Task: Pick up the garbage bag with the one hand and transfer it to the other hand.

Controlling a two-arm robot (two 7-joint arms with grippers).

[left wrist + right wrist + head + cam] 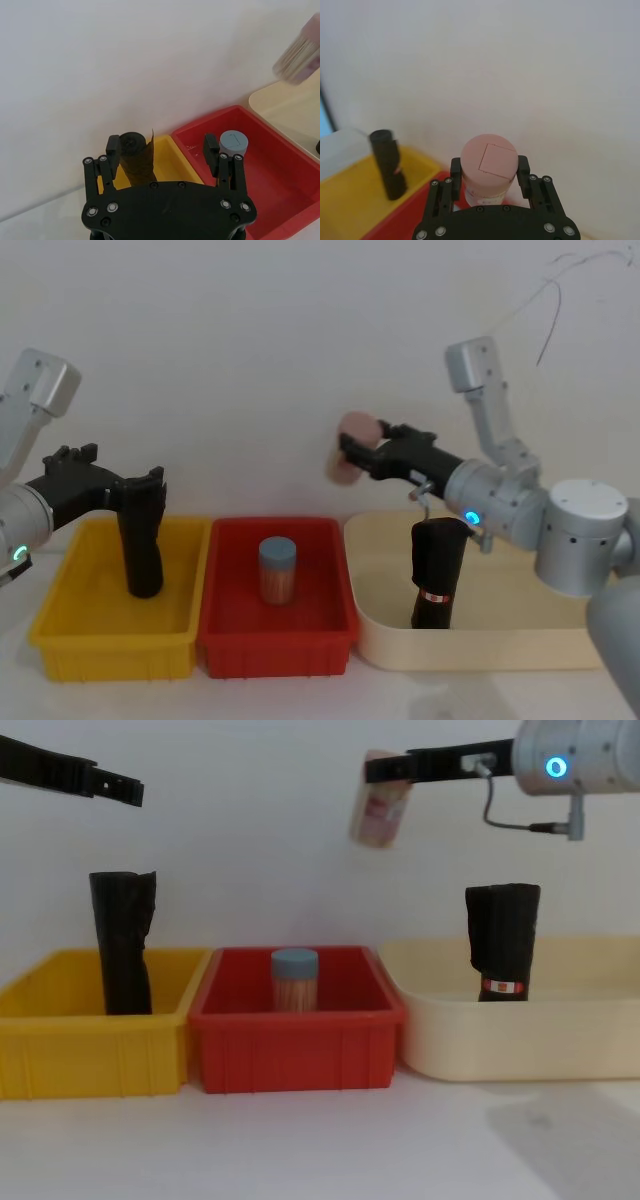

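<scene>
White wall and a pale tabletop are framing three bins set in a row. On the left, the left gripper is hovering with its claw spread wide above the unlabelled black roll, which is standing upright in the yellow bin; the claw is gripping nothing. In the middle, the red bin is holding a blue-capped jar standing on its own. Farther right and high up, the right gripper is holding a pink-capped bottle in the air over the gap between the red bin and the cream tray, its claw closed firmly round the bottle's cap. On the right, the garbage bag, the black roll with the red-and-white band near its base, is standing upright near the left end of the cream tray, untouched. To my eye the pick-up is not yet begun, and doing it well means freeing the right claw of the bottle first, then coming down squarely over the banded roll and closing round its upper half so the lower half is left clear for the other claw to take. The plain roll on the left is the look-alike to avoid.
</scene>
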